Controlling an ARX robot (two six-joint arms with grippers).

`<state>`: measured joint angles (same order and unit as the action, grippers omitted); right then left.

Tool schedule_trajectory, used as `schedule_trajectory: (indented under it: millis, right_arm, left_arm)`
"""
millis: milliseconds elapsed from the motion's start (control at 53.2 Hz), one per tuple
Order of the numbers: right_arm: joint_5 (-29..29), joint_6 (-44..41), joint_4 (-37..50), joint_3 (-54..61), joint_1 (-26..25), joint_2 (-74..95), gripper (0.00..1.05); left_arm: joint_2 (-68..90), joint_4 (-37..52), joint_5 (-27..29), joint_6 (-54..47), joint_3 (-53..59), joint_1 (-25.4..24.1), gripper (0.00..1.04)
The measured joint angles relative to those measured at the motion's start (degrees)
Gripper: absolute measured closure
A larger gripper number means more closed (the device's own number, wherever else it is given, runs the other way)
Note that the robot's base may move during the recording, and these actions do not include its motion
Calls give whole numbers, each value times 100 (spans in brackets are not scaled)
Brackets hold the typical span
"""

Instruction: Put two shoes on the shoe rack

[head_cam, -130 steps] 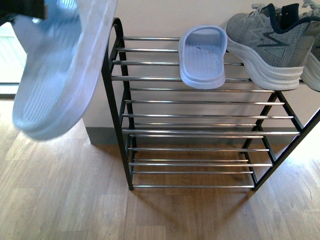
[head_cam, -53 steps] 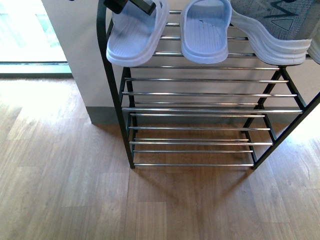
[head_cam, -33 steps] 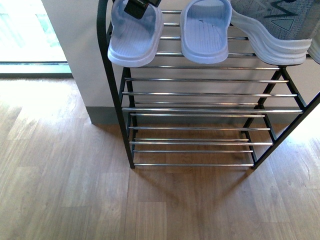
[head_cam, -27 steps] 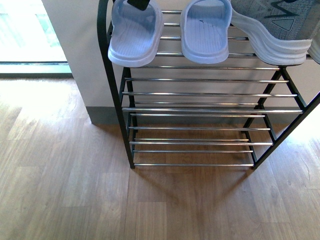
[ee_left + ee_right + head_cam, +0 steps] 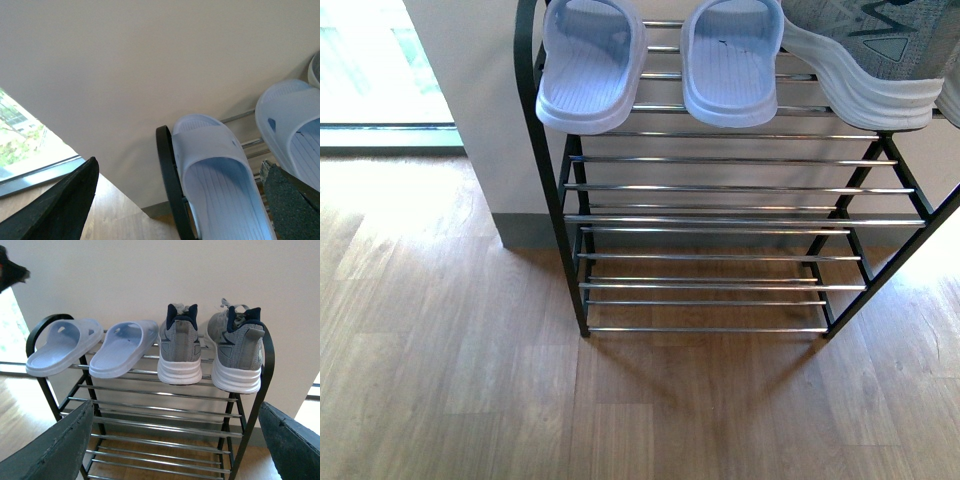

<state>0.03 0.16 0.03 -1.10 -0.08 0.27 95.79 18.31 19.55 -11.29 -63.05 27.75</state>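
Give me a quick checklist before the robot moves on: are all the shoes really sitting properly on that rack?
1. Left slipper on the shoe rack's top tier: ok.
2. Right slipper beside it, same tier: ok.
3. Two grey sneakers on top tier, heels outward: ok.
4. Left tool open, clear of slipper: ok.
5. Right tool open, holding nothing: ok.
6. Slippers overhang the front rod; stability: cannot tell.

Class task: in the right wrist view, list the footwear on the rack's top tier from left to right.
Pale blue slipper → second pale blue slipper → grey sneaker → second grey sneaker, all on the shoe rack.
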Motion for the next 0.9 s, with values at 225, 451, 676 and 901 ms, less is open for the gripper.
schedule_trajectory:
  millis: [225,451,676,901]
  right_arm:
    - [0,0,0,0,0,0,9]
    - [0,0,0,0,-2,0,9]
    - [0,0,0,0,0,0,9]
    - [0,0,0,0,0,0,9]
  left_arm:
    - [-2288,334,960,304,2181,352,9]
    - [-5125,-1139,2124,1016,3757,723,9]
    - [-7707,-2957,2577,2216,4710,544,9]
    - [-7823,-2929,2433,2393,4931,345,10]
